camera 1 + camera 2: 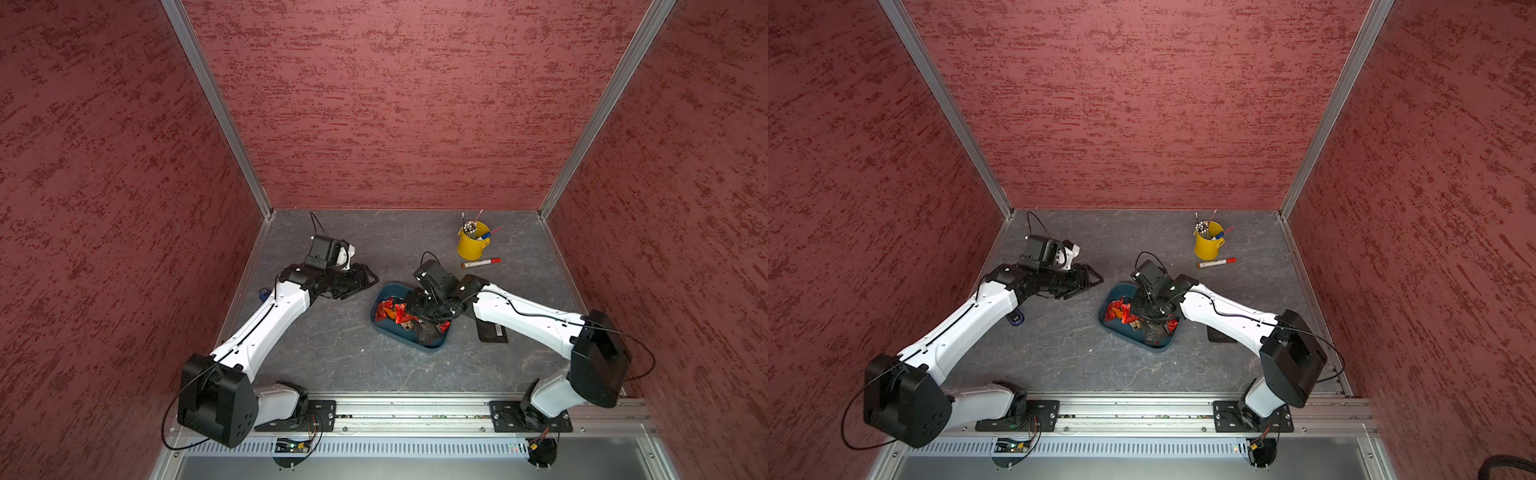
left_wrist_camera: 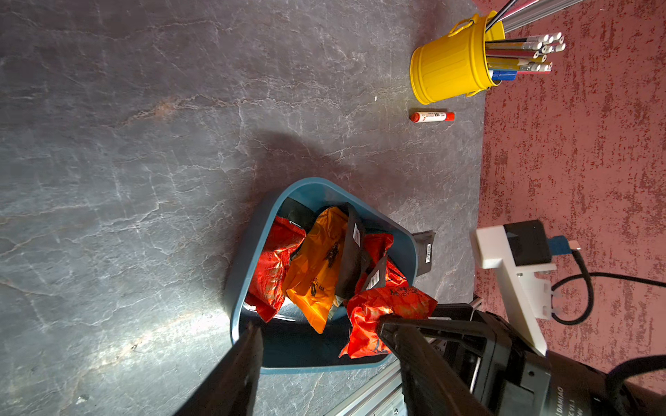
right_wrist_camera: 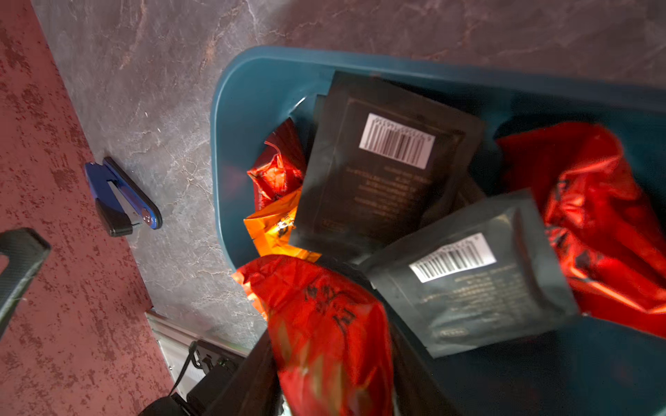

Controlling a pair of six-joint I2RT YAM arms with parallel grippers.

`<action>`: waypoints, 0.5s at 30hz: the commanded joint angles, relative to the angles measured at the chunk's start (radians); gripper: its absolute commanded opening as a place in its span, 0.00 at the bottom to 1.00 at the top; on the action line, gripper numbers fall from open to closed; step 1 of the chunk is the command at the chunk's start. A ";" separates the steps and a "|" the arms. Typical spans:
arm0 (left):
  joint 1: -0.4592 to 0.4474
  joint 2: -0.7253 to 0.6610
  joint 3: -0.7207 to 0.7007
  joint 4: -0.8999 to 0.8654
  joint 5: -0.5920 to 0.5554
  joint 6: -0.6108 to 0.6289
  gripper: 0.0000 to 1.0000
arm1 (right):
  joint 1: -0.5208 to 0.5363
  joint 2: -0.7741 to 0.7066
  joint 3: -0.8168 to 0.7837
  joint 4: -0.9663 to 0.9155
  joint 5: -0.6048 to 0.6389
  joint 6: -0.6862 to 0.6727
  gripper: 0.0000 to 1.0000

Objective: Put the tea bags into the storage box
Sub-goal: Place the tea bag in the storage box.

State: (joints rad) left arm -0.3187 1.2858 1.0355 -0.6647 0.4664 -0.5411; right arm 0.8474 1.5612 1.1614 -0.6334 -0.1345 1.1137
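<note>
The dark teal storage box [image 1: 395,337] [image 1: 1121,338] sits mid-table and holds several tea bags: red foil pouches [image 1: 384,309], an orange one [image 2: 317,266] and black ones with barcode labels [image 3: 382,169]. My right gripper [image 1: 426,322] [image 3: 331,342] hangs over the box's near end, shut on a crinkled red foil tea bag [image 3: 324,317] [image 2: 389,313]. One black tea bag [image 1: 492,332] [image 2: 425,248] lies flat on the table just right of the box, partly under the right arm. My left gripper [image 1: 361,284] [image 2: 320,345] rests left of the box, pointing at it, open and holding nothing.
A yellow cup of pens [image 1: 471,243] stands at the back right, with a red-and-white marker [image 1: 481,262] lying in front of it. A small blue stapler [image 1: 264,294] [image 3: 122,196] lies by the left wall. Red walls close in three sides.
</note>
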 commanded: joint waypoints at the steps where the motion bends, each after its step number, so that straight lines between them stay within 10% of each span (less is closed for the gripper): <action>1: 0.008 -0.010 -0.005 0.013 0.015 0.020 0.64 | 0.029 -0.028 -0.018 0.028 0.070 0.049 0.46; 15: 0.007 -0.009 -0.018 0.032 0.023 0.004 0.64 | 0.057 -0.023 -0.083 0.031 0.065 0.080 0.52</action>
State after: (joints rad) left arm -0.3180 1.2861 1.0267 -0.6487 0.4736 -0.5426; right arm 0.8955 1.5555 1.0832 -0.6170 -0.0917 1.1847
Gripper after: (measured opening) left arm 0.640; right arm 0.518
